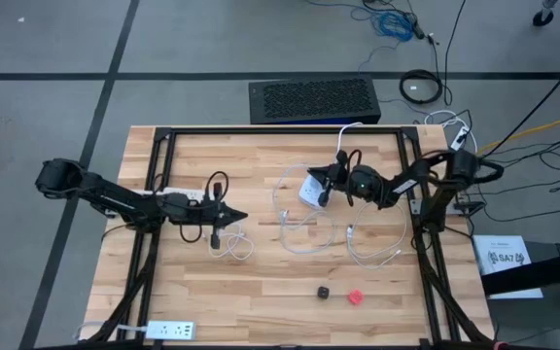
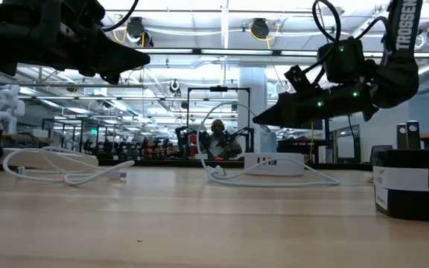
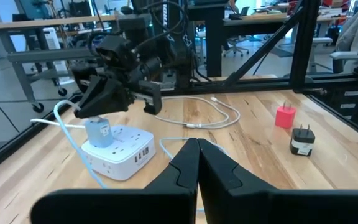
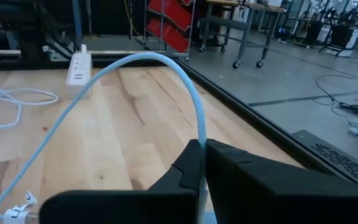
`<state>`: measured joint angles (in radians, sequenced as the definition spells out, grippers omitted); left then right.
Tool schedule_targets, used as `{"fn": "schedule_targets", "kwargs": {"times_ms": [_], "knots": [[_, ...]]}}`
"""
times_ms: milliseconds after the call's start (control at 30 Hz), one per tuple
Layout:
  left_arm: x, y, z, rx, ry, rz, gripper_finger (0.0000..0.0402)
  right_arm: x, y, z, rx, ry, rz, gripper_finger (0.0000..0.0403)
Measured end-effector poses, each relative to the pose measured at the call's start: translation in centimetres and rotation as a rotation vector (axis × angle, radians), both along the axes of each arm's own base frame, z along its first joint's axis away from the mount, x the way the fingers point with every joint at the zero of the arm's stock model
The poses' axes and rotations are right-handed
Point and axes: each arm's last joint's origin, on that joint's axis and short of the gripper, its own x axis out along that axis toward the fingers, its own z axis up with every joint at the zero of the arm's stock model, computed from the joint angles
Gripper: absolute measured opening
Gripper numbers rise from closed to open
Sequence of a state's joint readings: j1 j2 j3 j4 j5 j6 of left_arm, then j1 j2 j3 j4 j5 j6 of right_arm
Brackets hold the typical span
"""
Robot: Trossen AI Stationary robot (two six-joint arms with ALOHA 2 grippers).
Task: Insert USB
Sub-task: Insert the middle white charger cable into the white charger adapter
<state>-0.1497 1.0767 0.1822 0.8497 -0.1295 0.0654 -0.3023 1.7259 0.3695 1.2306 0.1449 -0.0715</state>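
A white charging hub (image 1: 309,191) lies on the wooden table at the far middle; it also shows in the left wrist view (image 3: 122,152). My right gripper (image 1: 325,194) hangs just above it, shut on a light blue USB cable (image 4: 166,68) whose end is at a light blue adapter block on the hub's top. The rest of the cable arcs away and lies slack on the table. My left gripper (image 1: 233,216) is shut and empty, above the table to the hub's left, over a coiled white cable (image 1: 229,245). My right gripper pinches the light blue cable at its plug end (image 4: 199,142) between its two fingers. The fingers slant down from the table's right side. The adapter block sits below the fingertips on the hub. Whether the plug sits in a port, I cannot tell.
More white cables (image 1: 304,233) loop on the table's middle. A black adapter (image 1: 324,291) and a red one (image 1: 355,297) lie near the front edge. A white power strip (image 1: 168,331) lies at the front left. Black frame rails run along both sides.
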Motion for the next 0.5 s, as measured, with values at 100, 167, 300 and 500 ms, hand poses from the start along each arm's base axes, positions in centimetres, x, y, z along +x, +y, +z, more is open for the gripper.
{"fn": "schedule_targets", "kwargs": {"times_ms": [100,167,300,500], "knots": [[0.0,0.01,-0.03,0.001,0.003,0.003,0.001,0.04,0.0,-0.07,-0.002,-0.007,0.002,0.0],[0.0,0.01,-0.02,0.0,0.002,0.003,0.001,0.04,0.0,-0.06,-0.005,-0.006,0.003,0.0],[0.0,0.02,-0.02,0.0,0.002,0.006,0.001,0.05,0.02,0.05,-0.014,-0.011,0.012,0.0],[0.0,0.02,-0.02,0.0,0.002,0.006,0.001,0.05,0.02,0.06,-0.017,-0.009,0.014,0.0]]}}
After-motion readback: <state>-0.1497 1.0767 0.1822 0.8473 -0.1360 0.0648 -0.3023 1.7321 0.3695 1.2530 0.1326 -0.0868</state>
